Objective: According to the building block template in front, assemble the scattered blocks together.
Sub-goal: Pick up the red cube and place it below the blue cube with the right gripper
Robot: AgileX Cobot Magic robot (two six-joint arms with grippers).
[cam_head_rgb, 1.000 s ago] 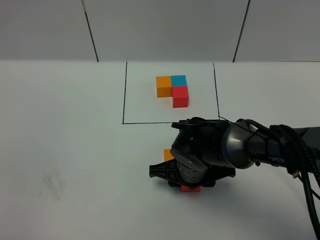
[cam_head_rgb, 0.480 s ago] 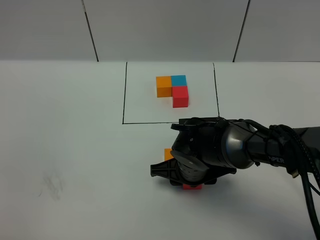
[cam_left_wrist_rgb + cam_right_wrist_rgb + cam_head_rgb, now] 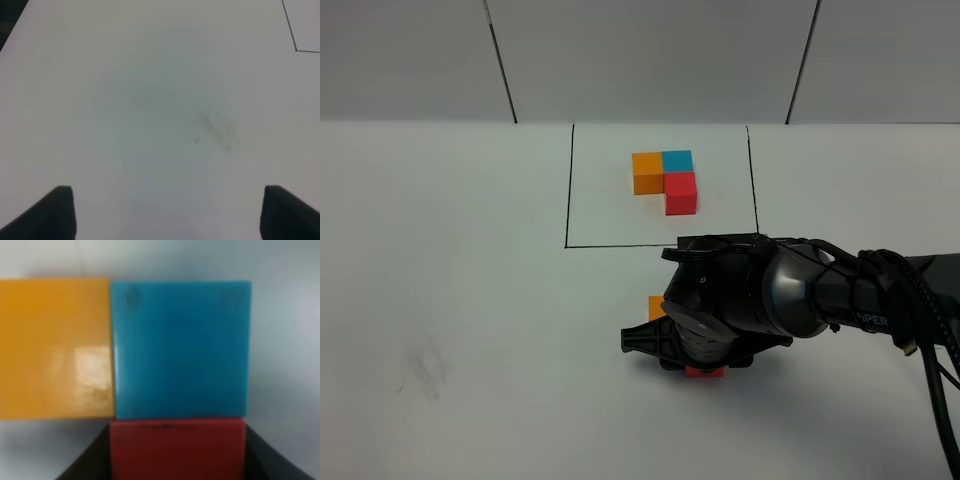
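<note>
While the high view hides most under the right arm, its wrist view shows the right hand clamped on the red cube — touching the blue cube, which touches the orange cube; left hand apart over bare surface; template framed beyond.

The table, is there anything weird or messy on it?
Only a faint grey smudge on the white table, left of the right gripper. The orange cube, blue cube and red cube sit squarely together, matching the template.
</note>
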